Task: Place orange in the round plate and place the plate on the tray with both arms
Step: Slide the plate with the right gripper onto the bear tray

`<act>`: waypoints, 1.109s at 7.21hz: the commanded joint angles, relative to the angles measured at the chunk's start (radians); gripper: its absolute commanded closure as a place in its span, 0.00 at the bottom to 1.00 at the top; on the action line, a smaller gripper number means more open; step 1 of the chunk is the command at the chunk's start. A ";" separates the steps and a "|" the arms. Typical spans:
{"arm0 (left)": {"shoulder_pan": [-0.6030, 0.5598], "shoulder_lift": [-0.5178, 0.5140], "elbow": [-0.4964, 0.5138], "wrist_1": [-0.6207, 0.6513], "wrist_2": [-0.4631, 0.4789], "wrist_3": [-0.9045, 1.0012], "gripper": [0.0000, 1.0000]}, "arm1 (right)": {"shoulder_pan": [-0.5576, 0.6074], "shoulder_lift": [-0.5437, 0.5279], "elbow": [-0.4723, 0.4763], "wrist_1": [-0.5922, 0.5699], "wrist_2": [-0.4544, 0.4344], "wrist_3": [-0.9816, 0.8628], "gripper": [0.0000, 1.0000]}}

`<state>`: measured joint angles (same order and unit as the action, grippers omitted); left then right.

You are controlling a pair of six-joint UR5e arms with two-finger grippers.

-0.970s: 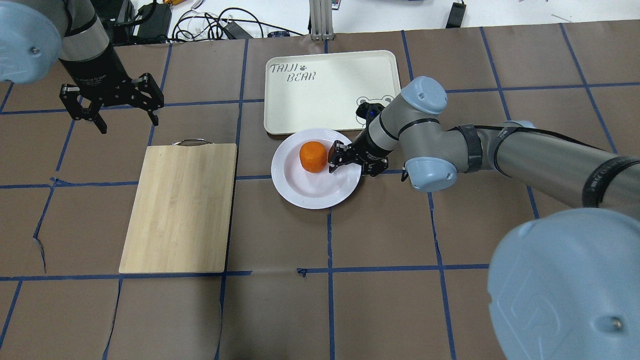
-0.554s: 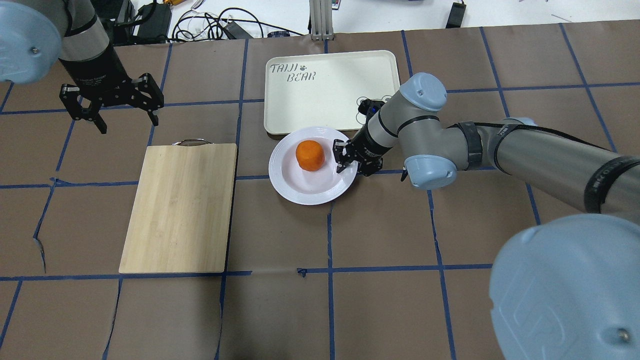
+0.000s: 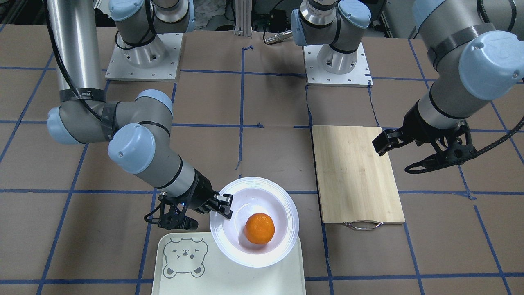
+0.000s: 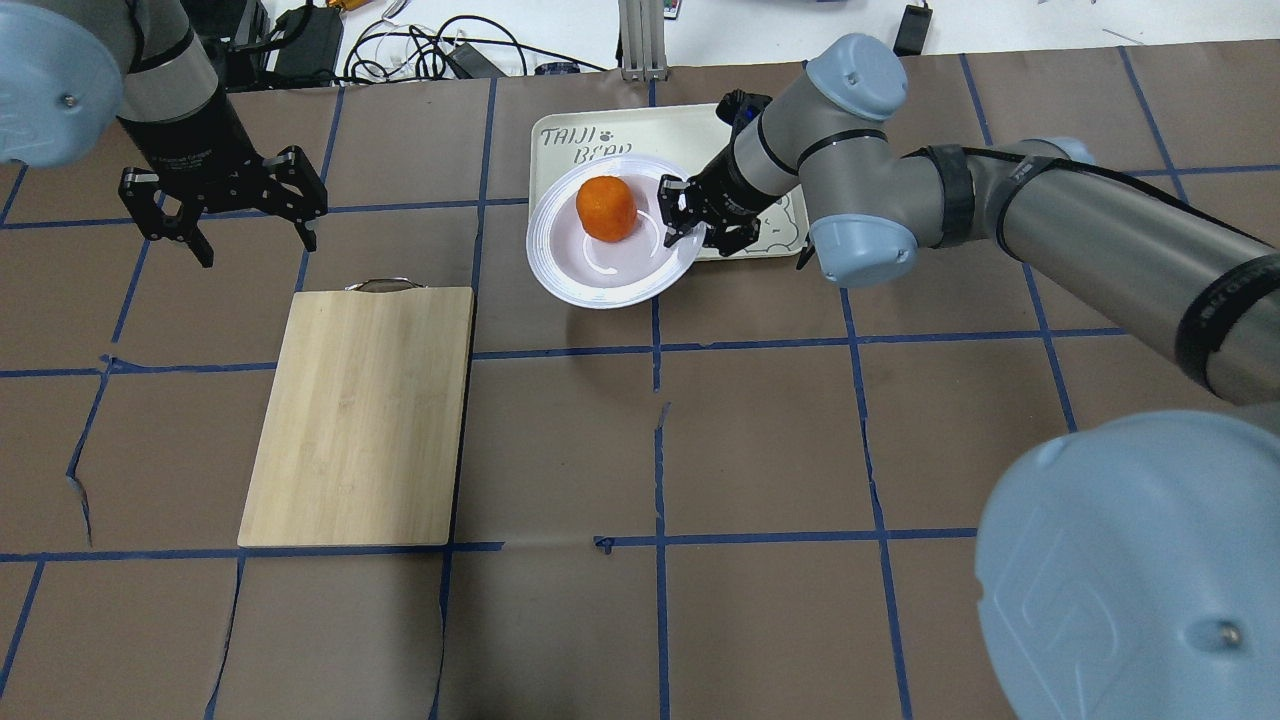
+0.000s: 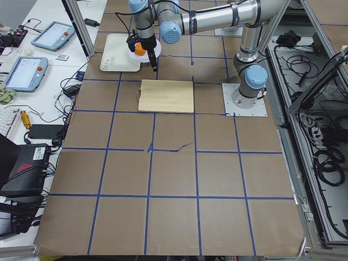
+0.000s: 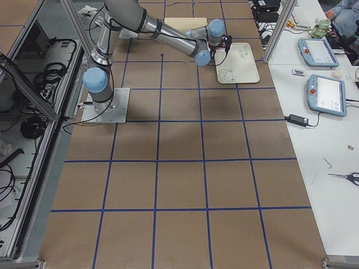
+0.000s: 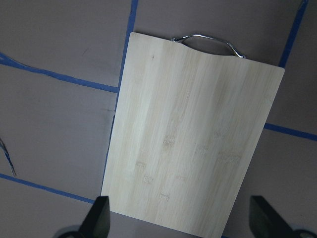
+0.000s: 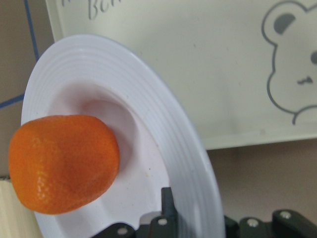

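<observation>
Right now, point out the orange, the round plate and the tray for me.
orange [image 4: 606,208], overhead view, top of its peel.
round plate [image 4: 555,265], overhead view, ridged rim on the view's lower left.
tray [image 3: 245,280], front-facing view, bare floor below the plate.

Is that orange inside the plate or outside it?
Inside: the orange sits in the sunken centre of the round plate, whose rim the right hand grips.

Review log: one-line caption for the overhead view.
Right gripper grips the rim of the round plate holding the orange, overlapping a corner of the tray; left gripper hangs open near the cutting board.
</observation>
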<state>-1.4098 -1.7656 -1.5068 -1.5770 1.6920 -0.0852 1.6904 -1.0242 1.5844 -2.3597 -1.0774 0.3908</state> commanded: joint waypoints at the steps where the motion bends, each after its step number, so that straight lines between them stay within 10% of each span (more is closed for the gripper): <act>1: 0.000 0.000 0.000 0.000 0.000 0.001 0.00 | -0.020 0.183 -0.258 0.014 0.001 0.000 1.00; 2: 0.000 0.000 0.000 0.000 0.000 0.001 0.00 | -0.029 0.247 -0.382 0.101 0.001 -0.003 1.00; 5: 0.000 0.000 0.000 0.000 0.002 0.001 0.00 | -0.058 0.253 -0.367 0.214 -0.012 -0.029 0.94; 7: -0.001 0.000 0.000 0.000 0.003 -0.001 0.00 | -0.069 0.247 -0.307 0.206 -0.013 -0.014 0.45; 8: -0.002 0.001 0.002 0.000 0.003 -0.001 0.00 | -0.069 0.246 -0.320 0.203 -0.028 -0.013 0.00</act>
<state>-1.4106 -1.7654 -1.5060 -1.5774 1.6949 -0.0853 1.6240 -0.7760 1.2627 -2.1539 -1.0927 0.3729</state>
